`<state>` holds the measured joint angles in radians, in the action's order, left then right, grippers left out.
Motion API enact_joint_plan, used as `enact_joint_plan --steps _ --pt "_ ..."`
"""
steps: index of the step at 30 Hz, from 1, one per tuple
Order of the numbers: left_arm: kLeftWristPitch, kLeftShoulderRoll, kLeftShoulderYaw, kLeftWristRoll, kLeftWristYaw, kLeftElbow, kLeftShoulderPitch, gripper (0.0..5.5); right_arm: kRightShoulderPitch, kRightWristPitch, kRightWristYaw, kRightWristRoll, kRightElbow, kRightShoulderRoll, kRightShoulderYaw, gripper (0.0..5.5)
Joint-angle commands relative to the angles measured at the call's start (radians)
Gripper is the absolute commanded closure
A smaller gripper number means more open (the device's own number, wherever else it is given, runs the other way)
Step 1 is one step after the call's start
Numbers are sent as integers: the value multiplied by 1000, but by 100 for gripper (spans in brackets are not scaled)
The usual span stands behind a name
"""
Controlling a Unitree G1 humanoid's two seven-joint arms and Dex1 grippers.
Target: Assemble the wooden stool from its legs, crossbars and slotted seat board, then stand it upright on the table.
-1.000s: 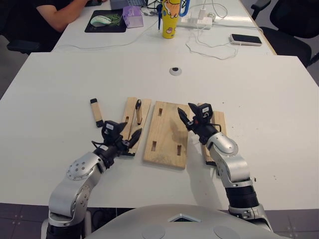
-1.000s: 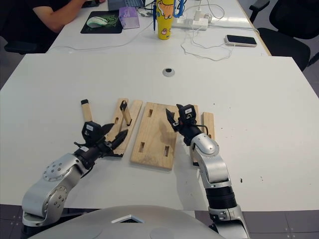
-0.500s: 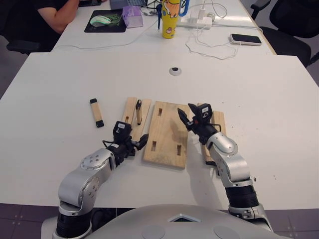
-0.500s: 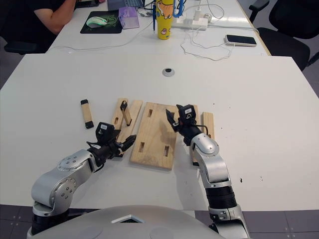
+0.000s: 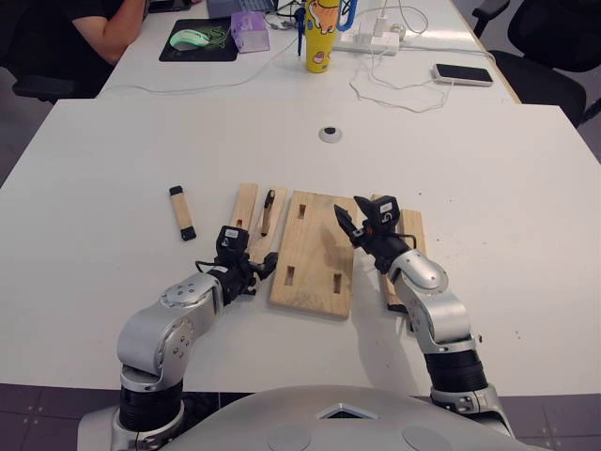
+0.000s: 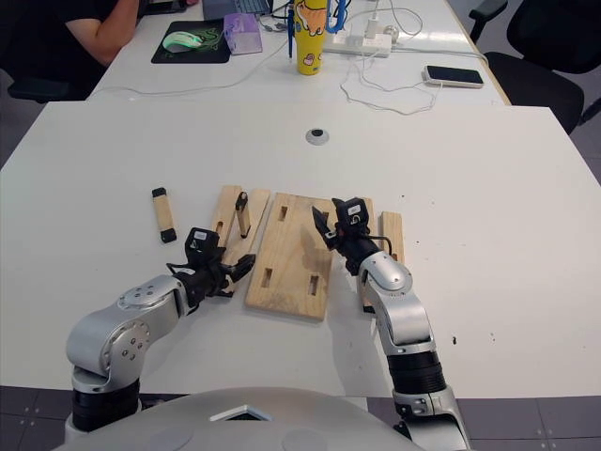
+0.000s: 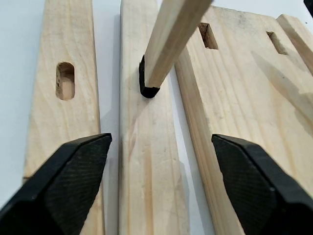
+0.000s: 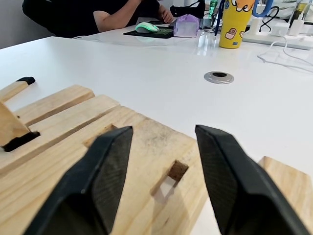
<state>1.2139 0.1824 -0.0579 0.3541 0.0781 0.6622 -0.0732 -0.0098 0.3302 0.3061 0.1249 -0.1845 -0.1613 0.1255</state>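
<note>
Meanwhile, left gripper (image 5: 255,272) and right gripper (image 5: 349,211) are held with fingers (image 7: 63,186) wide; the stiff, light seat (image 5: 315,258) is likely best gripped edgewise.

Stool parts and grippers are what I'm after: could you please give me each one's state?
Seat board: flat on the table, slots empty.
Loose leg: flat on the table, apart from the boards.
Left planks: flat, side by side.
Other leg: tilted, black tip on one of them.
Right plank: flat, right of the seat board.
Left gripper: open, empty.
Right gripper: open, empty.
</note>
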Motion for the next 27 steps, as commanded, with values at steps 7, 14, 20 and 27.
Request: enact_joint_plan --steps 7,14,20,27 --pt "58 49 -78 -59 -19 -42 22 170 -10 10 -9 -5 0 5 1 313" --pt "40 55 -86 -68 3 -87 39 215 -12 6 -16 -10 4 10 3 313" --pt "11 85 -96 -74 27 -106 52 301 -28 9 -31 6 -6 24 -23 313" --pt "-144 83 -39 -59 94 -171 137 344 -105 28 -77 84 5 73 -121 313"
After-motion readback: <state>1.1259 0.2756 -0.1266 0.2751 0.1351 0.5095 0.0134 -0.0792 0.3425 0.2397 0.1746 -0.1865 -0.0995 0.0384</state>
